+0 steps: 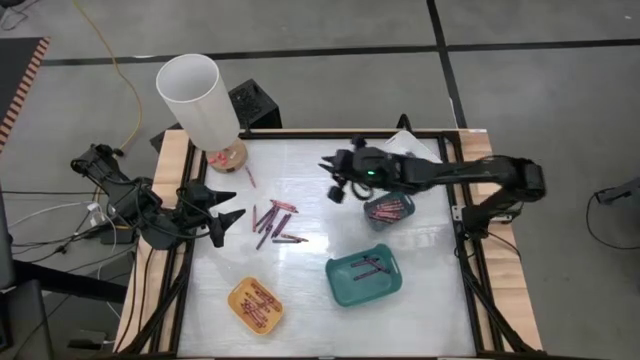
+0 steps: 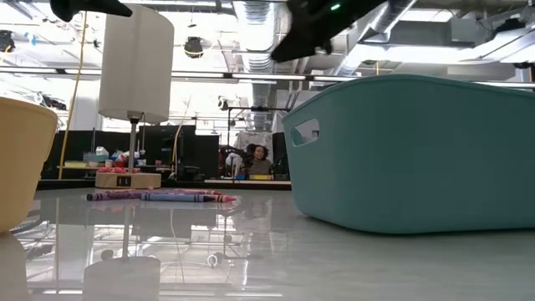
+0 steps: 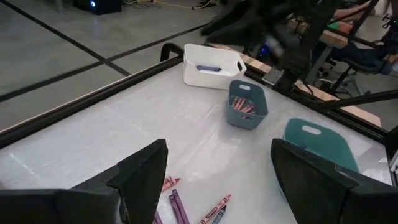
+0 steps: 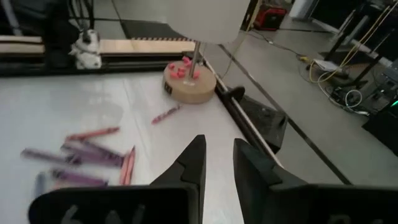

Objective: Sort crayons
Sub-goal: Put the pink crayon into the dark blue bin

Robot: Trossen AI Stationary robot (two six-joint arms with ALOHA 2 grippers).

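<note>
The surface (image 1: 310, 300) carried everything, and the largest thing standing on it, the lamp (image 1: 200, 100) with its white shade and wooden base (image 4: 189, 84), looked the likeliest casualty: one pink crayon (image 4: 165, 114) lay just beside that base and a few pink bits sat on it, so an arm reaching there could, I judged, knock the shade or tip the lamp. There was one lamp. Of trays there were four: one large teal tray (image 1: 364, 277), one yellow tray (image 1: 256, 305), one small blue-grey tray (image 1: 388, 209) and one white tray (image 3: 212, 65). The two arms came next. The left tool (image 1: 227, 205) hovered just beside the loose crayons (image 1: 272, 225) with its fingers spread wide and empty; the right tool (image 4: 217, 163) hung above the surface near the blue-grey tray, its fingers a narrow gap apart, holding nothing. With the right arm moving over the middle, a collision seemed possible, and a careless sweep could scatter the pile or roll sticks off the edge. The loose crayons lay bunched left of the middle of the surface, roughly eight to ten, red, pink and purple; they overlapped, so a pinch might lift two at once. The trays other than the white one already held several each, too small to count.
</note>
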